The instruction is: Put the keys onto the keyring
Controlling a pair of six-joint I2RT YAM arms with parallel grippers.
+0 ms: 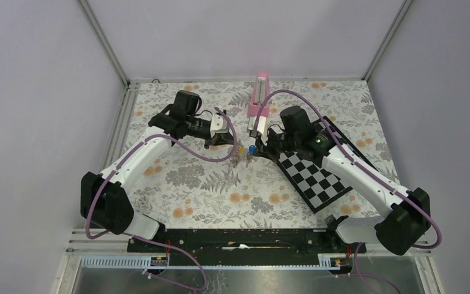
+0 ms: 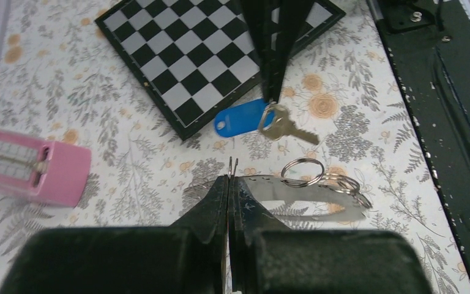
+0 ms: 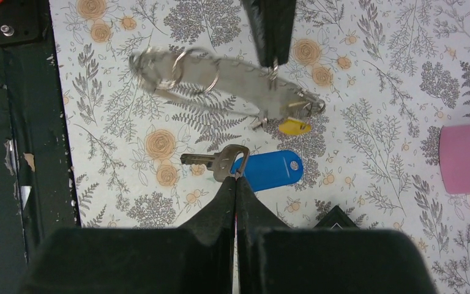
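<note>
The left hand (image 1: pixel 232 147) reaches in from the left over the floral table (image 1: pixel 190 184). Its 2 fingers are pressed together, pinching 1 end of the keyring (image 2: pixel 281 191). In the left wrist view the keyring's grey strap runs rightward from the fingertips, with several silver split rings (image 2: pixel 303 171) gathered along it towards its far end. In the right wrist view the strap looks blurred. A yellow key head (image 3: pixel 294 127) sits against the strap's end, beside the left hand's grip; whether it is threaded on cannot be told.

Just right of the keyring is the blue-tagged key (image 2: pixel 287 127), a metal key joined by a small ring to an oval blue plastic tag (image 2: pixel 240 117). It is apart from the strap and near the corner of the chessboard (image 1: pixel 315 174). The right hand (image 1: pixel 262 147) is closed on it, its fingertips clamped at the small ring where the key and the tag meet.

Behind both hands stands a pink metronome-like block (image 1: pixel 259 98).
</note>
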